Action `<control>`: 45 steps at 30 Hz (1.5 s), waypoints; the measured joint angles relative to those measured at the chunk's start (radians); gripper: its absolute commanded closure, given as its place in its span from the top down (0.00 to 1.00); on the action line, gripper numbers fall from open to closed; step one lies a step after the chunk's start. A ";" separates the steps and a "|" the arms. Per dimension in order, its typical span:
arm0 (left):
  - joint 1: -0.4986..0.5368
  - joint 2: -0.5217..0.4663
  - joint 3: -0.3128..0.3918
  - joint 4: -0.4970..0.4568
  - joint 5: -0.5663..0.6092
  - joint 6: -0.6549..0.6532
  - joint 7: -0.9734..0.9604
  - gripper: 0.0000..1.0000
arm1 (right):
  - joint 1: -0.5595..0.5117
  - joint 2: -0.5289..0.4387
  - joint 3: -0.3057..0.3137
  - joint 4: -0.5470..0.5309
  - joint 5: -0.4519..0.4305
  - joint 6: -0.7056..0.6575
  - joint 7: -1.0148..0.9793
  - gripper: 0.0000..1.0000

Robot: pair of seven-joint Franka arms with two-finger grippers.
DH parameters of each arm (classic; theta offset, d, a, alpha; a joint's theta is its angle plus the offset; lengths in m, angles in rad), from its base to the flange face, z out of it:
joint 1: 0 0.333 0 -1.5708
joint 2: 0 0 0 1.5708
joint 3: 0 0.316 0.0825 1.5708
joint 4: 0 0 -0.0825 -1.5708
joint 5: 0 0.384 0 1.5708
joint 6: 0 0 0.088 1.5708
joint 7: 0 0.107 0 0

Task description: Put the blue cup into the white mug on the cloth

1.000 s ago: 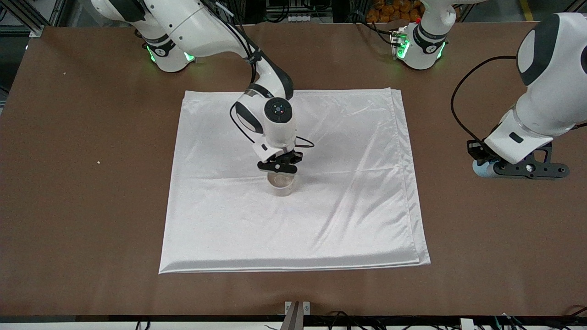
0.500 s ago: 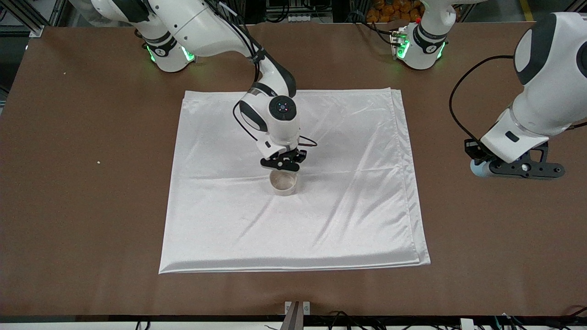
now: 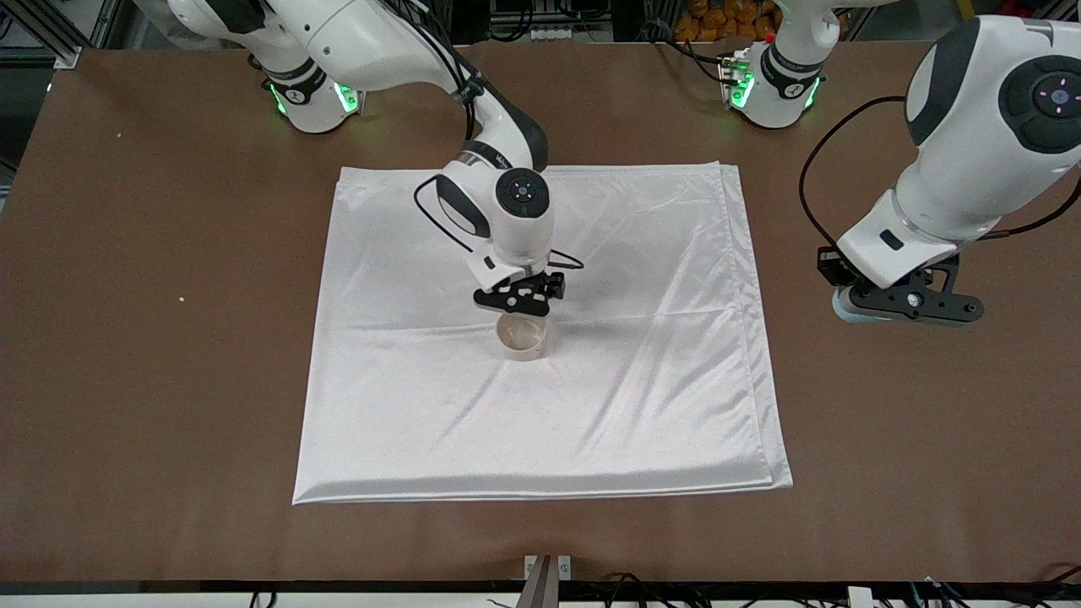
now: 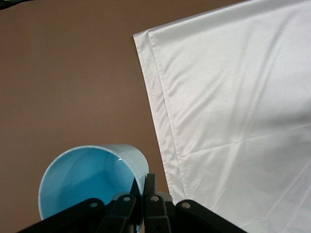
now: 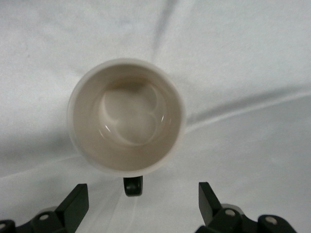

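- The blue cup (image 4: pixel 92 182) was held by its rim wall in the pinched-shut left hand (image 3: pixel 908 306), above the bare tabletop (image 3: pixel 912 405) just off the cloth's edge toward the left arm's end.
- It was judged light, stiff and smooth; a thin-wall pinch could let it swing, so a level carry was thought advisable.
- The white mug (image 3: pixel 524 336) stood upright near the middle of the cloth (image 3: pixel 422 405), empty, and was judged heavier, hard and chippable.
- The cloth was judged soft and slippery, so the mug might slide if nudged.
- The right hand (image 3: pixel 517 297) hung just above the mug with fingers (image 5: pixel 73 206) spread wide, holding nothing.
- In the front view most of the cup was hidden by the left hand, as was the mug's handle (image 5: pixel 132 186) by the right; the smiley face could not be made out.
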 measured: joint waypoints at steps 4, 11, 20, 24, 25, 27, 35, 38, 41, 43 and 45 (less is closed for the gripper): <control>-0.007 0.002 -0.018 0.000 0.000 0.000 0.000 0.00 | -0.039 -0.032 -0.002 0.003 0.000 -0.050 -0.074 1.00; -0.019 0.004 -0.057 0.000 0.000 0.000 -0.001 0.00 | -0.154 -0.058 -0.007 0.003 0.000 -0.077 -0.249 1.00; -0.063 0.029 -0.079 0.033 0.000 0.000 0.001 0.00 | -0.336 -0.080 -0.011 0.003 0.000 -0.097 -0.468 1.00; -0.125 0.049 -0.081 0.048 0.000 0.001 -0.004 0.00 | -0.400 -0.103 -0.011 0.000 0.000 -0.105 -0.547 1.00; -0.142 0.055 -0.081 0.052 0.000 0.001 -0.012 0.00 | -0.414 -0.111 -0.011 -0.003 -0.001 -0.107 -0.564 1.00; -0.176 0.066 -0.082 0.056 0.000 0.002 -0.028 0.00 | -0.437 -0.127 -0.011 -0.010 0.000 -0.108 -0.589 1.00; -0.273 0.118 -0.082 0.060 0.000 0.077 -0.066 0.00 | -0.516 -0.204 -0.011 -0.109 -0.001 -0.071 -0.694 1.00; -0.308 0.143 -0.081 0.061 0.000 0.119 -0.100 0.00 | -0.541 -0.239 -0.011 -0.185 -0.001 -0.009 -0.713 1.00; -0.349 0.170 -0.081 0.062 0.002 0.148 -0.142 0.00 | -0.562 -0.274 -0.011 -0.266 -0.001 0.046 -0.732 1.00; -0.380 0.187 -0.080 0.063 0.009 0.163 -0.170 0.00 | -0.577 -0.297 -0.011 -0.310 -0.002 0.064 -0.754 1.00; -0.415 0.207 -0.079 0.063 0.028 0.183 -0.199 0.00 | -0.597 -0.322 -0.011 -0.348 -0.002 0.073 -0.782 1.00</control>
